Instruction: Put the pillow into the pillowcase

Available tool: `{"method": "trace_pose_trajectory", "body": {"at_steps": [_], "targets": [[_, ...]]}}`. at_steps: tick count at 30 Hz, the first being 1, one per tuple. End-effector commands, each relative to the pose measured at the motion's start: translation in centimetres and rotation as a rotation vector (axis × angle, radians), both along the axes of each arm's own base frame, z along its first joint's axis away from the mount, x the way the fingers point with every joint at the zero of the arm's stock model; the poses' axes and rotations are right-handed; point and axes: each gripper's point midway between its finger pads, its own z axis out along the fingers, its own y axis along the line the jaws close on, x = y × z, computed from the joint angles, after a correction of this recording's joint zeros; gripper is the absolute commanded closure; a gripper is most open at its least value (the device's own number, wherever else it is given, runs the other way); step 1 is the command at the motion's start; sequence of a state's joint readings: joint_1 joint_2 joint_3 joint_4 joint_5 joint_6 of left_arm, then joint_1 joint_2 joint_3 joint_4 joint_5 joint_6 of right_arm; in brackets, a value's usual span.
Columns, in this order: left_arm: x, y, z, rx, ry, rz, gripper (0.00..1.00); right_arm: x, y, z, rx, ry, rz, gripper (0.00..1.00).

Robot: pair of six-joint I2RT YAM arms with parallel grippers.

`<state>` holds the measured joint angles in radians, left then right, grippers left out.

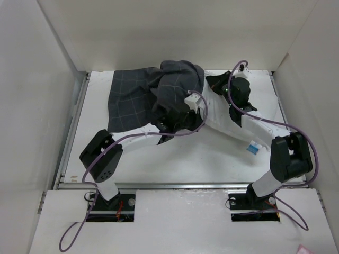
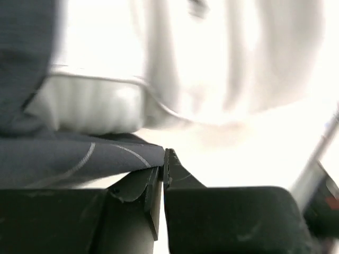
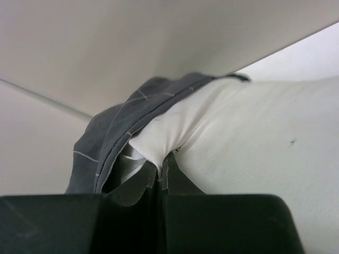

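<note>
The dark grey checked pillowcase (image 1: pixel 135 98) lies bunched at the back of the table, its open end over one end of the white pillow (image 1: pixel 217 120). The pillow's blue tag (image 1: pixel 253 148) shows at its near right end. My left gripper (image 1: pixel 170 119) is shut on the pillowcase's edge (image 2: pixel 79 159), with the pillow's piped edge (image 2: pixel 95 108) just beyond. My right gripper (image 1: pixel 216 83) is shut on a pinch of the pillow's fabric (image 3: pixel 254 143) beside the pillowcase opening (image 3: pixel 111 137).
White enclosure walls (image 1: pixel 47 79) stand at the left, back and right of the table. The table's near edge (image 1: pixel 180 185) runs in front of both arm bases. Purple cables (image 1: pixel 286 127) loop from both arms.
</note>
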<state>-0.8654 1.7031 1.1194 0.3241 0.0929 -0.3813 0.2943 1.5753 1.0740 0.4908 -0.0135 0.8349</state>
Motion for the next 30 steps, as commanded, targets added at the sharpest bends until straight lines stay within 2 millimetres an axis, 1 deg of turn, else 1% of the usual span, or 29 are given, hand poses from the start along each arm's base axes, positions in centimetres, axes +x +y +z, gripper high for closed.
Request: {"method": "trace_pose_trajectory", "body": {"at_steps": [1, 2, 3, 4, 5, 6, 7, 8, 9, 10, 11, 12, 13, 14, 15, 16, 17, 18, 19, 20, 21, 22, 23, 24, 25, 26, 28, 29, 30], "targets": [[-6.3, -3.5, 9.8, -0.187, -0.100, -0.344, 1.00, -0.6, 0.0, 6.2, 0.116, -0.210, -0.008, 1.00], [-8.1, -3.4, 11.1, -0.201, -0.114, -0.435, 1.00, -0.4, -0.2, 4.9, 0.099, -0.188, -0.019, 1.00], [-8.9, -3.3, 11.8, -0.205, -0.127, -0.482, 1.00, -0.6, 0.0, 3.4, 0.091, -0.158, -0.024, 1.00], [-10.2, -3.2, 12.1, -0.195, -0.115, -0.535, 0.92, -0.7, 0.0, 2.3, 0.075, -0.138, -0.025, 1.00], [-10.2, -3.1, 12.0, -0.178, -0.106, -0.537, 0.78, -0.7, -0.2, 1.7, 0.071, -0.124, -0.035, 1.00], [-10.2, -2.9, 11.9, -0.160, -0.089, -0.527, 0.58, -0.7, -0.5, 1.1, 0.068, -0.114, -0.049, 1.00], [-9.9, -2.9, 11.1, -0.126, -0.069, -0.517, 0.47, -0.9, -0.5, -0.3, 0.056, -0.081, -0.049, 1.00], [-9.6, -2.9, 11.0, -0.105, -0.052, -0.502, 0.35, -1.2, -0.7, -0.4, 0.043, -0.085, -0.050, 1.00], [-9.0, -2.6, 8.8, -0.041, 0.000, -0.459, 0.23, -1.3, -0.9, -1.0, 0.026, -0.077, -0.061, 1.00], [-8.8, -2.4, 8.0, -0.017, 0.029, -0.439, 0.00, -2.0, -0.7, -1.1, 0.018, -0.079, -0.052, 1.00], [-8.9, -2.3, 7.4, 0.003, 0.053, -0.438, 0.00, -2.1, -0.8, -1.6, 0.004, -0.072, -0.052, 1.00], [-8.9, -2.0, 7.2, 0.024, 0.069, -0.427, 0.00, -2.3, -1.1, -1.5, -0.008, -0.078, -0.063, 1.00], [-9.0, -1.8, 6.9, 0.036, 0.084, -0.426, 0.00, -2.7, -0.9, -2.7, -0.027, -0.059, -0.046, 1.00], [-8.8, -1.6, 7.1, 0.045, 0.082, -0.410, 0.00, -2.9, -0.8, -2.9, -0.040, -0.068, -0.031, 1.00], [-8.5, -1.4, 8.3, 0.039, 0.059, -0.390, 0.00, -3.3, -0.6, -3.0, -0.041, -0.068, -0.018, 1.00], [-8.0, -0.5, 9.5, 0.049, 0.030, -0.335, 0.00, -3.5, -0.4, -3.1, -0.051, -0.080, 0.000, 1.00], [-7.5, 0.0, 10.6, 0.051, 0.006, -0.296, 0.00, -3.9, -0.3, -4.0, -0.065, -0.070, 0.018, 1.00], [-6.6, 0.5, 13.0, 0.034, -0.033, -0.236, 0.00, -4.1, -0.1, -4.5, -0.068, -0.061, 0.030, 1.00], [-4.7, 2.4, 14.3, 0.068, -0.075, -0.085, 0.00, -4.4, -0.1, -5.1, -0.094, -0.059, 0.041, 0.96], [-3.2, 3.7, 15.4, 0.075, -0.103, 0.013, 0.00, -4.8, 0.4, -4.6, -0.099, -0.074, 0.074, 0.89], [-1.9, 4.6, 16.2, 0.084, -0.134, 0.091, 0.00, -5.5, 0.7, -5.4, -0.103, -0.062, 0.103, 0.74], [-0.1, 6.5, 17.3, 0.092, -0.143, 0.195, 0.00, -6.0, 1.0, -4.5, -0.107, -0.086, 0.132, 0.65], [1.5, 8.1, 17.8, 0.109, -0.155, 0.299, 0.00, -6.5, 1.3, -4.6, -0.107, -0.088, 0.161, 0.55], [2.5, 8.8, 18.1, 0.120, -0.158, 0.336, 0.00, -7.4, 1.9, -4.3, -0.105, -0.097, 0.208, 0.46], [3.5, 9.4, 18.3, 0.136, -0.168, 0.365, 0.00, -7.8, 1.7, -3.0, -0.112, -0.128, 0.207, 0.32], [5.3, 9.9, 18.6, 0.157, -0.178, 0.397, 0.00, -8.2, 1.5, -3.1, -0.132, -0.117, 0.207, 0.27], [7.1, 10.0, 18.7, 0.212, -0.203, 0.397, 0.00, -8.3, 0.4, -2.3, -0.168, -0.112, 0.150, 0.17], [8.2, 10.2, 21.3, 0.191, -0.242, 0.423, 0.00, -8.7, -0.6, -0.9, -0.200, -0.136, 0.110, 0.14], [10.0, 10.5, 19.2, 0.261, -0.214, 0.448, 0.00, -8.8, -1.4, -1.7, -0.239, -0.083, 0.079, 0.11]]}}
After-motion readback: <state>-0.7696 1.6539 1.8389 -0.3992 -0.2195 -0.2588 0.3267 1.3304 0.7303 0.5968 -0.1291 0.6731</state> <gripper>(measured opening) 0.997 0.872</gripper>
